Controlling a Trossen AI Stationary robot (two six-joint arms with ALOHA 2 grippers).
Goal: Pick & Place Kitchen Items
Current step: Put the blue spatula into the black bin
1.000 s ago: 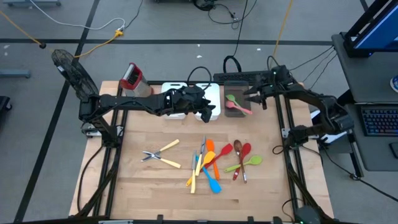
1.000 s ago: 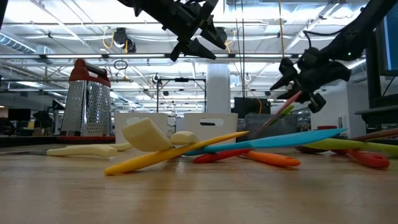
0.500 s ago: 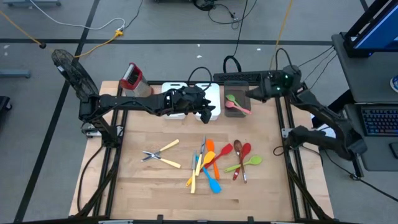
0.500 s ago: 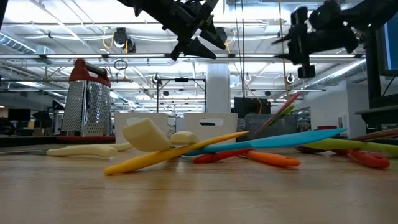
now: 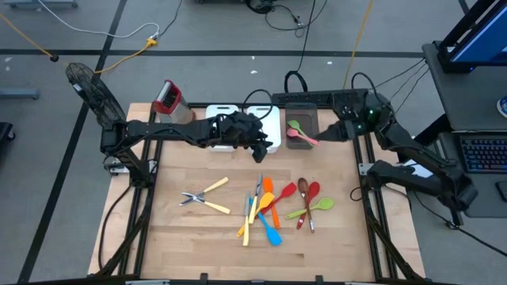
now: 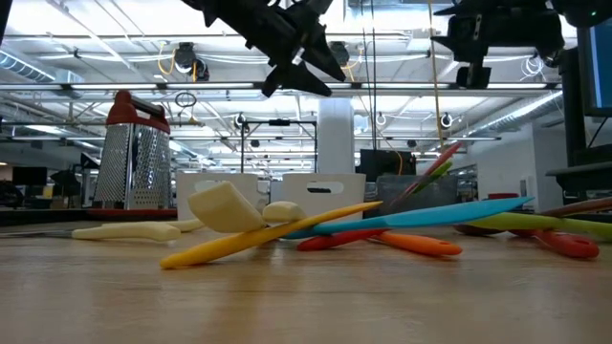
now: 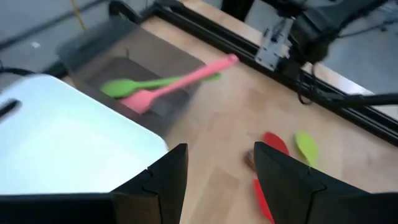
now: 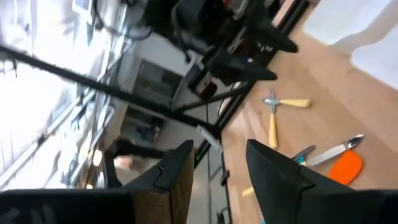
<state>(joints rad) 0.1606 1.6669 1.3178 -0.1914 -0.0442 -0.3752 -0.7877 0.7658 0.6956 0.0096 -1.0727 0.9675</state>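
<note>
A green spoon (image 5: 295, 127) and a pink spatula (image 5: 305, 138) lie in the dark bin (image 5: 305, 109); their handles lean on its rim and stick out (image 6: 435, 170). Several utensils lie in a loose pile on the table: orange spatula (image 5: 268, 195), blue spatula (image 5: 271, 231), red spoons (image 5: 307, 190), and green spoon (image 5: 315, 207), with yellow-handled tongs (image 5: 203, 198) apart to the left. My left gripper (image 5: 260, 150) hangs open and empty over the near edge of the white bin (image 5: 238, 119). My right gripper (image 5: 337, 131) is open and empty, raised high beside the dark bin's right side.
A red-topped metal grater (image 5: 168, 99) stands at the far left corner. White bins and the dark bin line the far edge. Bare wood lies at the table's near side and left of the tongs. Dark frame rails run along both sides.
My right gripper has risen from just above the pink spatula's handle at the dark bin and drawn back toward the table's right edge, tipping up. The spatula and spoon stay in the bin.
</note>
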